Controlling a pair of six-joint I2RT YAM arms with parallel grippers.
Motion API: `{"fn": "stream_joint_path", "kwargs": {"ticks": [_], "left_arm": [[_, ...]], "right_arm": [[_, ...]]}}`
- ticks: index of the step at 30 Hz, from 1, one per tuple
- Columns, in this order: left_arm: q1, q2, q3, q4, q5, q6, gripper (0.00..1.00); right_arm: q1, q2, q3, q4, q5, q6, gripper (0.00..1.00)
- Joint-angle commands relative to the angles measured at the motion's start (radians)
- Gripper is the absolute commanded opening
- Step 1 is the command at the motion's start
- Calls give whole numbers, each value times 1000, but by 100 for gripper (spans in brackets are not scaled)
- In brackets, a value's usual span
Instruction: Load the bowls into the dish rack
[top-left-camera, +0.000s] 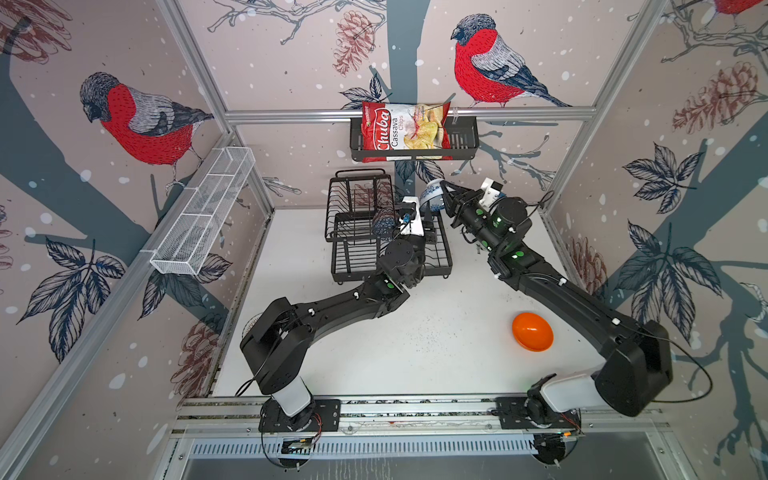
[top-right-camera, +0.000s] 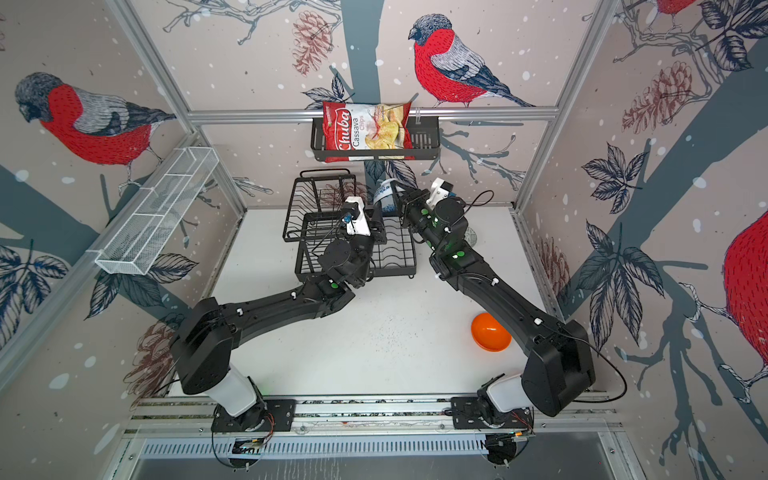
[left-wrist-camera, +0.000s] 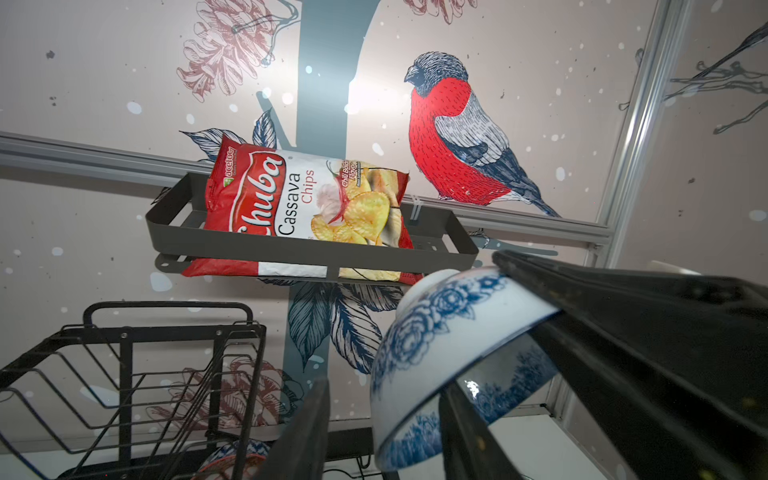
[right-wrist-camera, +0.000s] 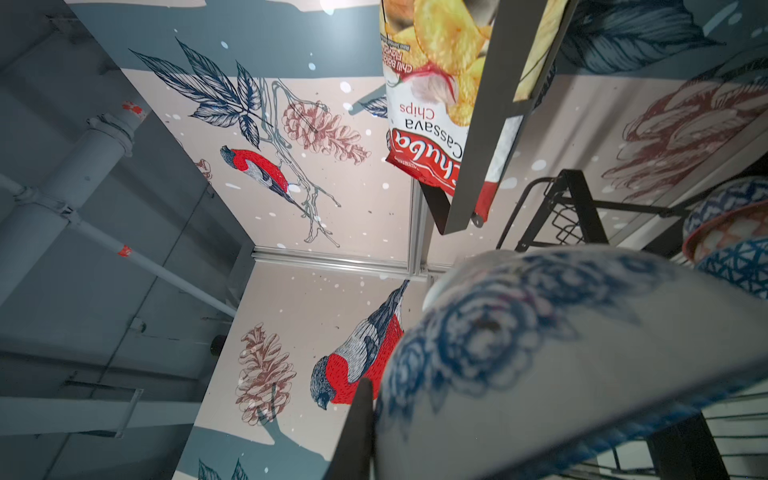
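The orange bowl (top-left-camera: 532, 331) lies on the table (top-left-camera: 374, 353) beside the right arm, not yet loaded. Farther in, the left gripper (left-wrist-camera: 384, 384) hangs over the rack (top-left-camera: 349, 262) with jaws spread to either side of the floral bowl (top-left-camera: 430, 197) rim, so it bears no load. A blue bowl (top-left-camera: 384, 223) stands on edge in the rack. The right gripper (top-left-camera: 446, 195) pinches the floral bowl's rim and holds it tilted above the rack, probably to slot it edgewise between the wires
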Motion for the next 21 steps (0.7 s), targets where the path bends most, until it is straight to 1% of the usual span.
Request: {"fn": "stream_joint_path", "kwargs": {"ticks": [1,4,7,9,13,18,21], "left_arm": [[2,-28,-16,11,33,-28,57],[1,-59,-36,-32,41,-36,70],[1,-101,-65,-80,55,-46,82],[2,-130,-80,-121,62,-49,88],[3,-193,-85,-245,91,-49,98],[7,-265,-54,-423,114,-43,98],[19,-292,-8,-555,151,-36,98]], "right_arm": [[2,-17,-9,125,32,-51,0],[-3,-21,-17,149,33,-59,0],[-9,-29,-40,187,35,-53,0],[-15,-34,-59,200,42,-43,0],[-28,-41,-94,235,46,-31,0],[-41,-46,-112,242,46,-51,0],[-47,-51,-128,243,49,-72,0]]}}
